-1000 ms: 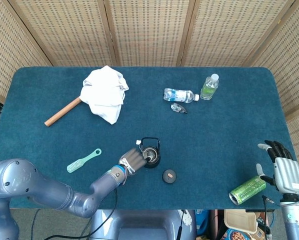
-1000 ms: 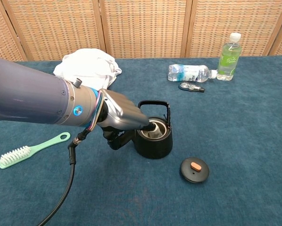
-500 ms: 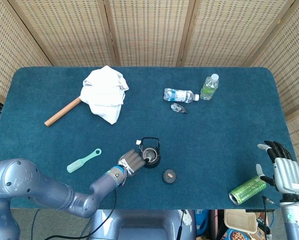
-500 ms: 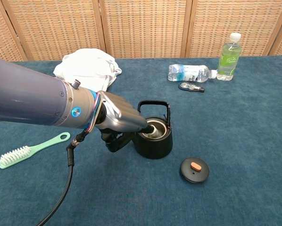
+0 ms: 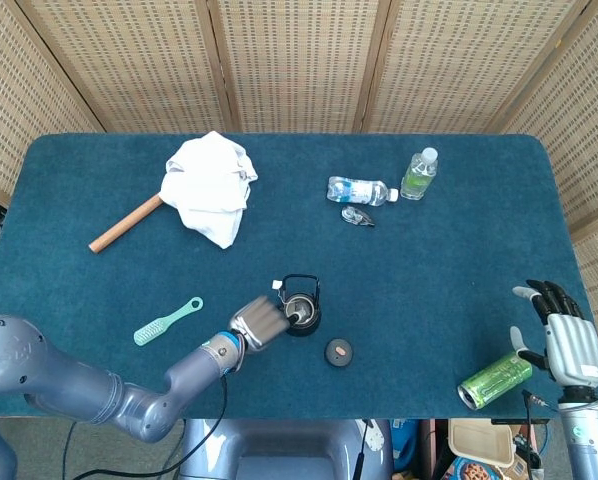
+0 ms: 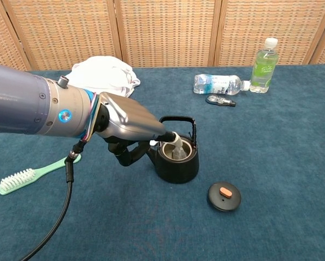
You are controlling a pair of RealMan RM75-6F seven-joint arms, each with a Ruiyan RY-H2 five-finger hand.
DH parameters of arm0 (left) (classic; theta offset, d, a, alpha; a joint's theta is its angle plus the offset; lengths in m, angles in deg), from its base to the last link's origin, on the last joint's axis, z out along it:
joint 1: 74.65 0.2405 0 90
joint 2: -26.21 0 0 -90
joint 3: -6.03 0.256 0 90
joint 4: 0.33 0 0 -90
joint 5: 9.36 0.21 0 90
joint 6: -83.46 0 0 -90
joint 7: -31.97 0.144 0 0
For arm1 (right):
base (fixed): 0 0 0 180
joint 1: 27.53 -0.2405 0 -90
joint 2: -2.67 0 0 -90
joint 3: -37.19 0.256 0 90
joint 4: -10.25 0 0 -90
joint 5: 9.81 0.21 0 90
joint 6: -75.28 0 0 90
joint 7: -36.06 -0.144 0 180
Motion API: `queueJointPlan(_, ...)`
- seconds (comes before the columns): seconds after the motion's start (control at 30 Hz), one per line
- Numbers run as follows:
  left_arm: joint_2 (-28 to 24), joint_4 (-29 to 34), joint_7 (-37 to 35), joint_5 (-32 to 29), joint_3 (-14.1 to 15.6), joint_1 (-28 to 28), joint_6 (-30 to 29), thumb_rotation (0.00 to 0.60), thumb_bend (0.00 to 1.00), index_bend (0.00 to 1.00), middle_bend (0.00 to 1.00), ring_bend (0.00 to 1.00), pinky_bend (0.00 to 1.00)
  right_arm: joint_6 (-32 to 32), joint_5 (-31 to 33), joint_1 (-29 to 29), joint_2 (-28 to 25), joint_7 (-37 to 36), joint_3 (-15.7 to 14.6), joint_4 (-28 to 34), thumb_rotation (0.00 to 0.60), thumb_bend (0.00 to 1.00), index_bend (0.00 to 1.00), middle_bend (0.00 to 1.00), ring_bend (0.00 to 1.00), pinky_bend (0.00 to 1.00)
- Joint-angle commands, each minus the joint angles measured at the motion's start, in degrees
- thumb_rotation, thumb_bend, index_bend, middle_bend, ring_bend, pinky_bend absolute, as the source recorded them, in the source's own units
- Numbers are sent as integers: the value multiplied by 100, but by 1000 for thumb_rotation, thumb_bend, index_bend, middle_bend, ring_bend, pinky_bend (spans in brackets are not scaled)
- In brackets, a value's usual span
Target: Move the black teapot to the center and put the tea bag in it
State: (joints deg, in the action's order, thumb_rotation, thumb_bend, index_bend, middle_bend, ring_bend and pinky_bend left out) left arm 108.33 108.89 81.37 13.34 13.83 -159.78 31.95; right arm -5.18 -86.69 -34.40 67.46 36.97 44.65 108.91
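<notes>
- The black teapot [image 6: 176,157] sits near the middle of the blue table [image 5: 459,270], a bit toward the front edge, with no lid on.
- The tea bag [image 6: 177,147] hangs in the teapot's open top, half in.
- The left hand [image 6: 131,123] pinches the tea bag's top, reaching in from 9 o'clock.
- The bag could catch on the rim or the handle and flop outside if let go too soon.
- The hand could bump the teapot and tip it.
- The lid [image 6: 224,196] lies at 4 o'clock from the teapot.
- The right hand [image 5: 564,330] is open, holding nothing, by a green can [image 5: 495,379].
</notes>
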Motion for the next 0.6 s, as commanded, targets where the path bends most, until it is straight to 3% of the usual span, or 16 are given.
queueJointPlan(0.03,-22,-10,-35,37,7,36,-23,600,1000,0,774,756,740,4,6,-6,-7,4,8,6,600,578,270,231,131,208)
queueJointPlan(0.6,297,-394,109,-369,-8,-94,154,600,1000,0,774,756,740,0,40,17,2,-12,-3,-18,600,578,270,231,131,208)
